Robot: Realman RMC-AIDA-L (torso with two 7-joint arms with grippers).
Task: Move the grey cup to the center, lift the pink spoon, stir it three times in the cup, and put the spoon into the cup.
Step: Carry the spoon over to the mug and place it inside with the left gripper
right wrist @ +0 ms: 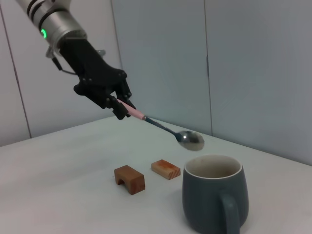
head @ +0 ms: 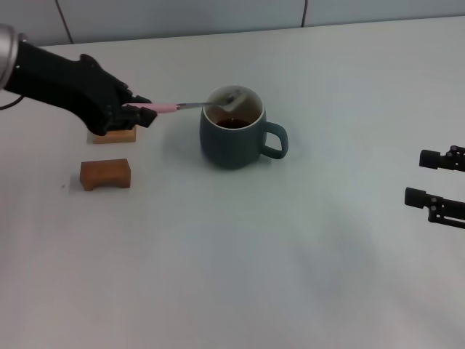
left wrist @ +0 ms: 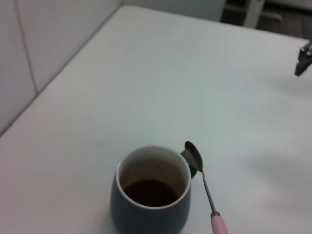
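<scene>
One risk: the left end effector (head: 136, 114) pinches only the pink spoon (head: 190, 106) handle's tip, bowl hovering above the grey cup (head: 234, 136) rim. Descending off-line could clip the rim, twisting the spoon loose. The right end effector (head: 426, 177) idles open, far right.

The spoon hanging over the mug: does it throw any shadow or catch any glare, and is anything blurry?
Head view: the pink spoon casts no clear shadow; the grey cup has a soft one on the table. Right wrist view: the spoon's bowl glints. Left wrist view: the spoon's pink handle looks soft at the picture's edge.
</scene>
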